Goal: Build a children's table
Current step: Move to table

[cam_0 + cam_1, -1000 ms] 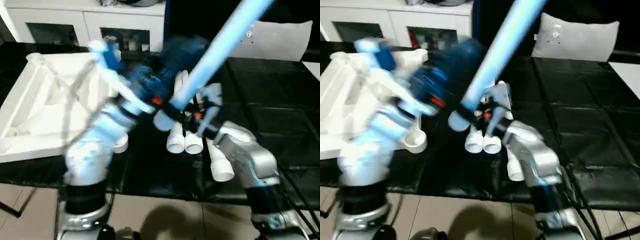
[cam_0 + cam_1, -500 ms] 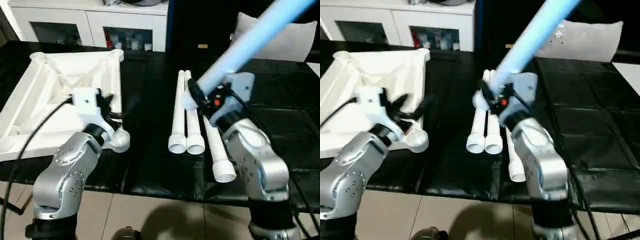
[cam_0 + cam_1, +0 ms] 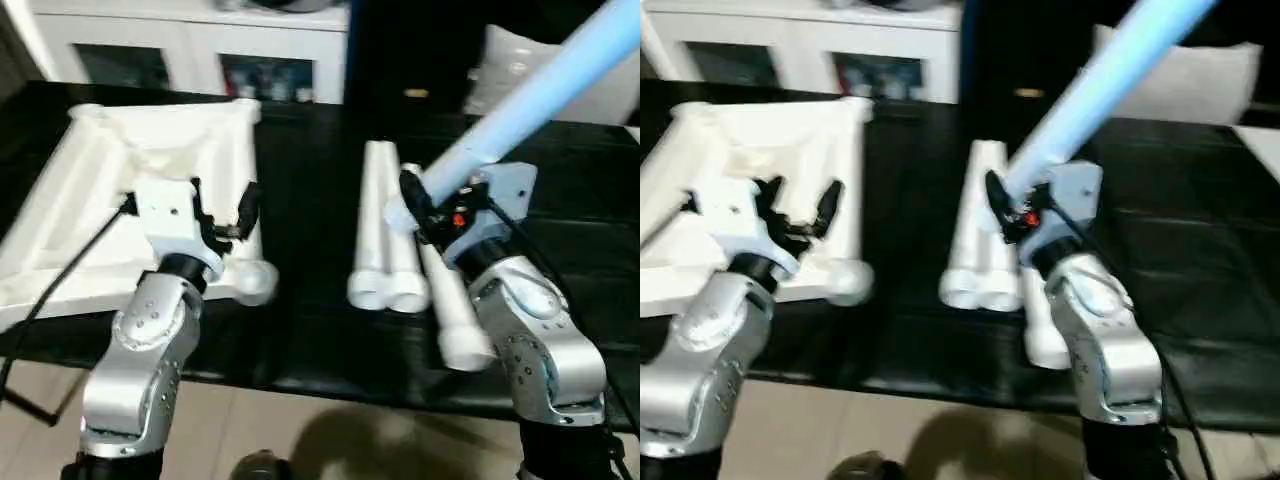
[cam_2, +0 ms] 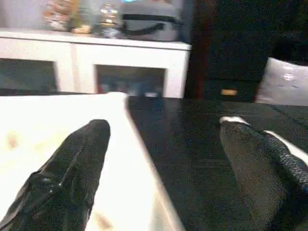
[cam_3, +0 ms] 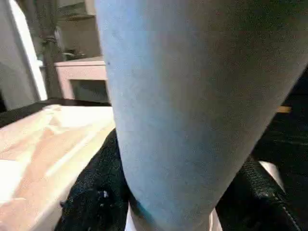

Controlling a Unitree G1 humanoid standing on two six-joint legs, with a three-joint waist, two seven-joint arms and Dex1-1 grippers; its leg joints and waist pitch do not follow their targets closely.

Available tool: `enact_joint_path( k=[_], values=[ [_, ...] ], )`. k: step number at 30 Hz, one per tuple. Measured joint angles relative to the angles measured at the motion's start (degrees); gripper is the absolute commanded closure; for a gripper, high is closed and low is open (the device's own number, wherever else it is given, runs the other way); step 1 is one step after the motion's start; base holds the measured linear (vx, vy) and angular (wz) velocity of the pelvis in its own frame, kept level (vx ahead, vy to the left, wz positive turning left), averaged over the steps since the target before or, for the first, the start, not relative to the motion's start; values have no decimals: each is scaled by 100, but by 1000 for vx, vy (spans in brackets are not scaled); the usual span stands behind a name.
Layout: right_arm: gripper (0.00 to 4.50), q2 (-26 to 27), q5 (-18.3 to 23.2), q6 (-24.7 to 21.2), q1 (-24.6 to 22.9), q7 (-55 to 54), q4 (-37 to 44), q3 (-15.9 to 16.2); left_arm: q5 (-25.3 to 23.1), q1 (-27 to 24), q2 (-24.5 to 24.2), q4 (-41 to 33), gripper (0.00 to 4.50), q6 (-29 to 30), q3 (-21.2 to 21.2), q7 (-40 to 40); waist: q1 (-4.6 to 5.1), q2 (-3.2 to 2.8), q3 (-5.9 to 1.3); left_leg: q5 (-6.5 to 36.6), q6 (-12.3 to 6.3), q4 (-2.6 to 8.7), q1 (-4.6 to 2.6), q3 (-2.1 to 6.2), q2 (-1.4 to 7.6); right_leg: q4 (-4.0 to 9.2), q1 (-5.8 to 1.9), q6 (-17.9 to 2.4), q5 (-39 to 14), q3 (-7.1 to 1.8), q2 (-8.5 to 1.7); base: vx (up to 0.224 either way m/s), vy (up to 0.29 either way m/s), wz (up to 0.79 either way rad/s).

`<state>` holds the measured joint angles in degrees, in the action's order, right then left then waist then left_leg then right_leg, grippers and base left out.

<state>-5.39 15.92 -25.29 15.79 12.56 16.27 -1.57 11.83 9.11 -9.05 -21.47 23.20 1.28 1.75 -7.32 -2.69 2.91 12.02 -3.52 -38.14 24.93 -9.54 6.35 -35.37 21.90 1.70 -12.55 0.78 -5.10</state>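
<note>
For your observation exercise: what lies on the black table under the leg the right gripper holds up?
Under the raised leg, held in the right gripper, three more white legs lie side by side on the black table. The arm covers part of the rightmost one.

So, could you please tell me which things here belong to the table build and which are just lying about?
Belonging to the job:
- table top, lying underside up
- tube leg gripped in the right pincer
- three legs lying on the black surface
- left pincer, open over the top

Just lying about:
- white cabinet
- grey cushion
</note>
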Motion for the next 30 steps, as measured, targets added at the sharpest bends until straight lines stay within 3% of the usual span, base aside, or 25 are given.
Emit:
enact_joint_path(
  k=[1,2,3,4,5,6,7,8,9,10,11,12,13,14,15,16,17,18,19,20,21,22,25,28,30],
  values=[
    [262,85,-11,-3,27,-39,27,96,-43,-15,-11,10,44,-28,19,-2,83,-10,2,-18,-86,26,-5,-23,-66,-182,37,-206,-131,55,-32,-9,205,10],
    [262,105,-39,-17,34,-96,97,194,-64,-9,-26,28,44,-61,31,-3,107,-18,6,-29,-143,31,4,-51,-109,-586,165,-199,-252,191,-40,-9,205,10],
    [262,88,-31,-64,33,-85,138,222,-85,-10,-24,32,44,-81,11,-1,119,-13,2,-66,-212,78,1,-94,-168,-968,267,-38,-352,392,34,-42,173,8],
    [262,38,-18,-89,34,-69,160,211,-88,-10,-4,31,44,-101,0,0,117,13,-7,-102,-261,127,4,-163,-216,-1019,289,31,-391,493,105,-77,132,-8],
    [262,-7,-2,-138,38,-61,177,206,-96,-16,20,31,44,-107,-7,0,128,87,-10,-150,-300,194,6,-274,-336,-911,237,59,-408,536,205,-77,132,-8],
    [262,-44,0,-192,37,-64,183,207,-103,-29,46,36,44,-114,-22,2,161,183,-7,-179,-296,247,10,-389,-442,-760,187,-294,-504,451,187,-96,119,-16],
    [262,-73,-4,-226,-18,-82,176,179,-111,-53,60,39,44,-116,-75,6,182,188,4,-206,-281,250,11,-428,-489,-740,214,-211,-474,394,98,-108,136,0],
    [262,-99,-32,-235,-69,-98,143,145,-133,-68,90,33,44,-123,-223,42,214,130,-7,20,133,-646,283,153,-579,-698,203,-199,-419,390,61,-145,221,-33],
    [262,-111,-86,-196,-71,-102,108,147,-144,-130,95,39,44,-121,-258,54,232,143,1,156,389,-1147,310,520,-558,-664,176,-158,-354,387,-7,-92,161,-24],
    [262,-103,-121,-104,-71,-102,119,149,-154,-150,96,43,44,-121,-262,58,265,132,8,263,693,-1253,198,720,-437,-611,137,-113,-292,471,-145,-90,210,-51],
    [262,-105,-193,-11,-70,-109,165,149,-155,-132,100,40,44,-128,-276,68,328,143,20,350,899,-1011,-29,786,-163,-510,112,-38,-202,533,-240,-53,125,-18],
    [262,-122,-215,48,-62,-126,187,119,-156,-103,104,40,44,-142,-279,77,400,59,6,478,869,-593,-218,790,71,-435,68,-17,-149,578,-264,-86,277,-27],
    [262,-121,-223,62,-84,-152,185,94,-157,-53,92,60,44,-155,-282,93,489,-3,18,517,721,-451,-274,669,172,-321,-12,6,-91,586,-317,-79,309,9],
    [262,-129,-258,17,-147,-177,145,131,-160,-82,80,85,44,-162,-268,103,579,-60,27,451,579,-326,-351,603,116,-182,-46,-136,-168,522,-242,-91,474,4],
    [262,-72,-253,-103,-144,-213,133,187,-168,-125,40,86,44,-163,-214,102,667,-44,37,396,489,-223,-384,587,61,-260,-62,-374,-342,484,-204,-59,322,13],
    [262,-39,-197,-267,-171,-196,127,275,-195,-144,-3,113,44,-145,-165,95,714,-58,45,336,397,-129,-426,576,-19,-437,-39,-473,-408,496,-159,-43,270,4],
    [262,-67,-155,-389,-224,-161,111,312,-240,-182,1,117,44,-102,-127,74,712,-12,25,290,321,-23,-467,502,-100,-566,-96,-476,-406,517,-32,-30,105,8],
    [262,-105,-126,-432,-239,-140,105,311,-275,-224,4,117,44,-86,-126,60,696,15,16,263,275,14,-471,447,-175,-527,-163,-468,-400,526,38,-54,197,6],
    [262,-134,-116,-442,-245,-135,106,302,-292,-253,4,127,44,-65,-130,54,690,66,10,244,244,39,-452,396,-296,-405,-245,-464,-397,517,95,-55,161,0],
    [262,-208,-85,-449,-272,-87,111,267,-333,-273,29,178,44,-52,-168,49,666,107,10,221,206,51,-423,348,-388,-339,-254,-185,-323,385,54,-55,161,0],
    [262,-260,-80,-462,-347,-54,94,226,-370,-310,35,189,44,-55,-254,57,619,79,12,222,209,71,-401,266,-396,-311,-217,-139,-287,349,9,-63,137,10],
    [262,-282,-81,-471,-409,-9,73,200,-383,-334,35,189,44,-60,-348,66,577,51,14,221,211,73,-362,229,-396,-278,-233,-120,-251,332,-9,-41,120,4],
    [262,-284,-78,-475,-500,95,-18,231,-355,-357,57,190,44,-121,-355,114,546,50,22,172,162,58,-272,221,-392,-199,-194,-115,-154,334,2,-37,95,1],
    [262,-322,-78,-474,-496,178,-18,328,-343,-426,59,190,44,-201,-338,175,534,68,32,170,143,61,-266,203,-395,-133,-210,-111,-137,323,1,-18,44,1],
    [262,-395,-89,-453,-496,237,-36,434,-346,-454,105,190,44,-211,-341,184,535,83,52,184,126,97,-309,199,-396,-60,-237,-11,-199,326,-1,0,0,0]
  ],
)
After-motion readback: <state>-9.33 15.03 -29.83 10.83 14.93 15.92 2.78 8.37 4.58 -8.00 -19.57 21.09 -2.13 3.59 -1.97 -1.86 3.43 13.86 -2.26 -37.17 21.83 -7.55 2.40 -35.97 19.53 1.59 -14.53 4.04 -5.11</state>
